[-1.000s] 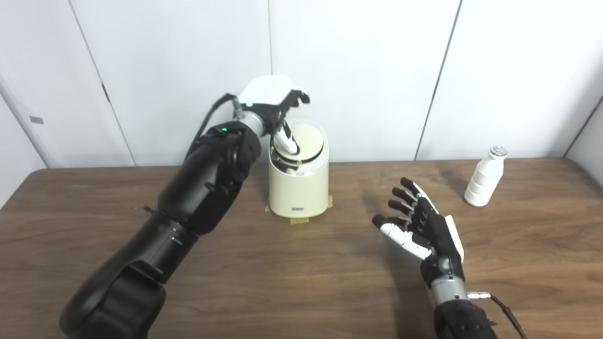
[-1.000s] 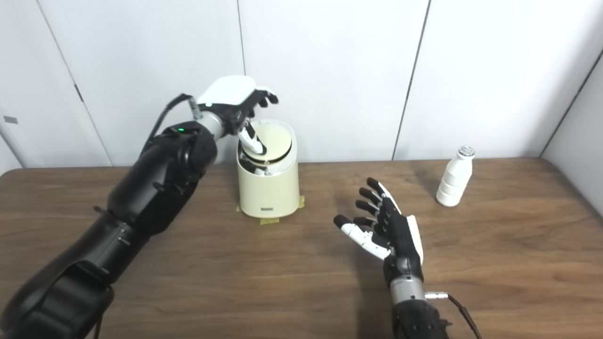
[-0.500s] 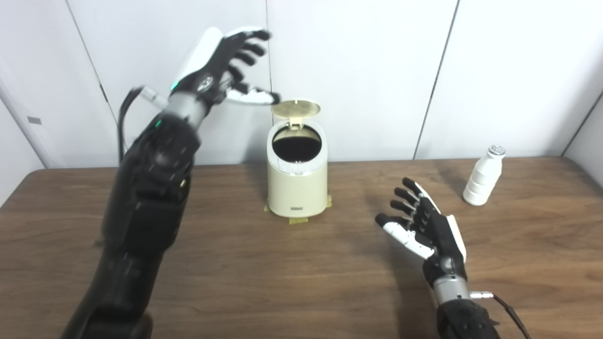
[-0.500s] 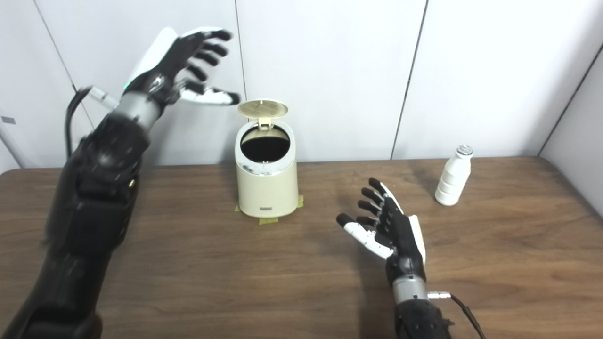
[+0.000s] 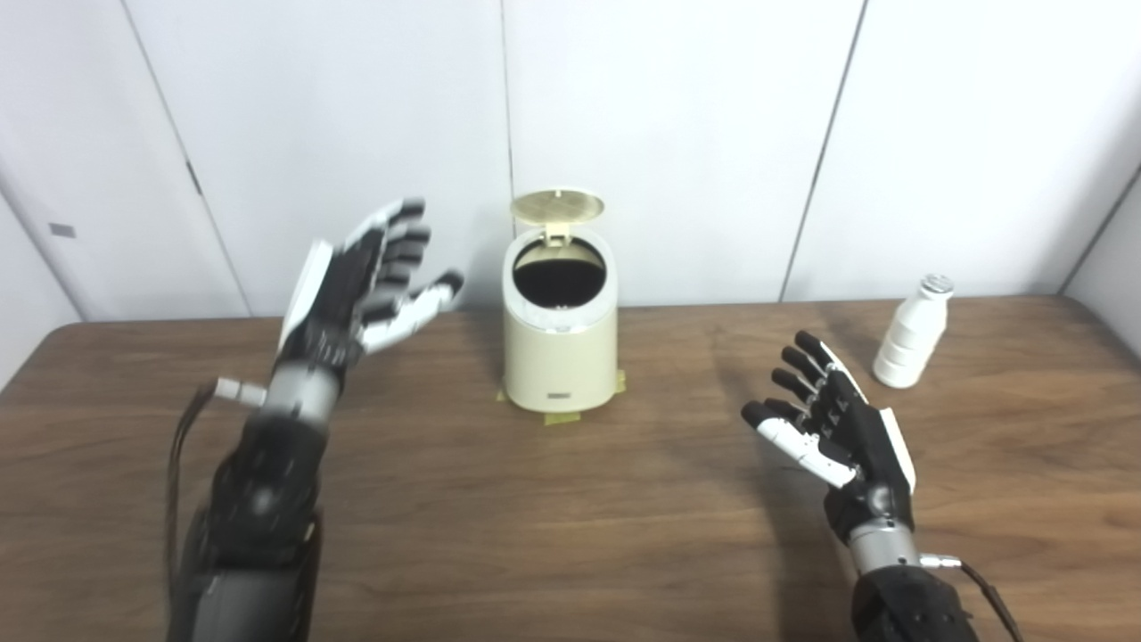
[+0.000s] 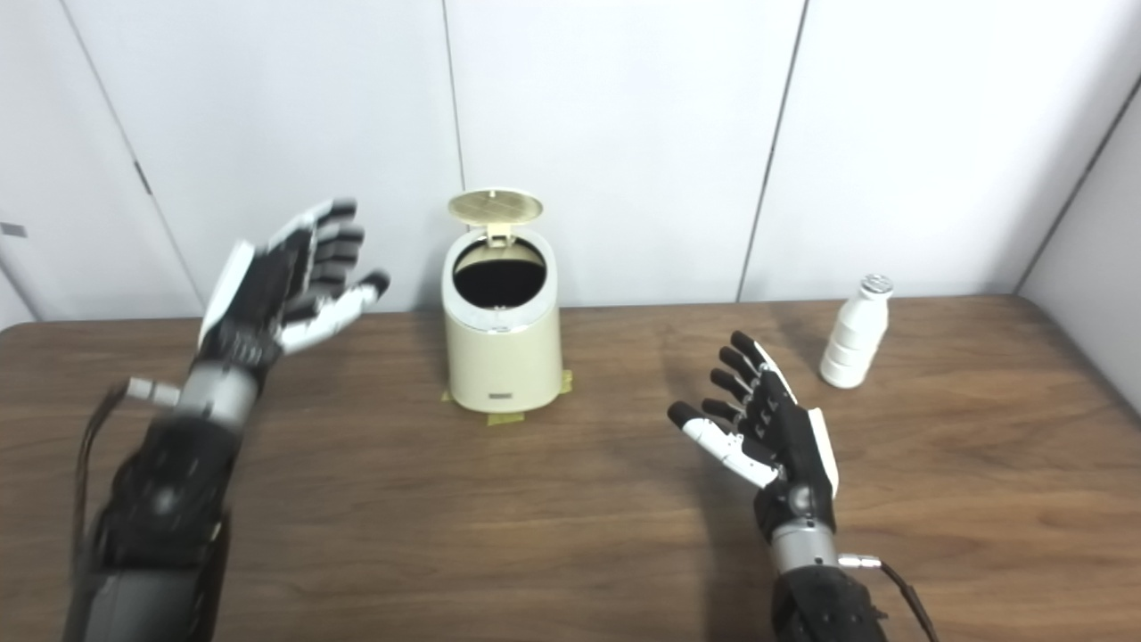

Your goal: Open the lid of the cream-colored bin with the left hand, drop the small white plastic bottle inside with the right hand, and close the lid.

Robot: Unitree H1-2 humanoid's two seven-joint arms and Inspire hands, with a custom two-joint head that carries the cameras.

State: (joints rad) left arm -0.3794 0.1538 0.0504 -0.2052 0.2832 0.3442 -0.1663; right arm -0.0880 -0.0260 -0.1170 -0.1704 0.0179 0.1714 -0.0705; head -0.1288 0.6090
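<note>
Left eye view: left hand [image 5: 357, 290] dropped from above bin [image 5: 560, 352], fingers spread, empty; lid [image 5: 557, 204] up.

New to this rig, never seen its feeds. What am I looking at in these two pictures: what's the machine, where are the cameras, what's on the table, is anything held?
It is a humanoid robot at a brown wooden table. Both pictures come from two cameras side by side on its head, so they show one scene from slightly different spots. The black-and-white left hand and right hand come in from the bottom edge, both open and holding nothing. On the table stands a cream-colored round bin with its lid flipped up, dark inside. A small white plastic bottle stands upright far right, untouched.
</note>
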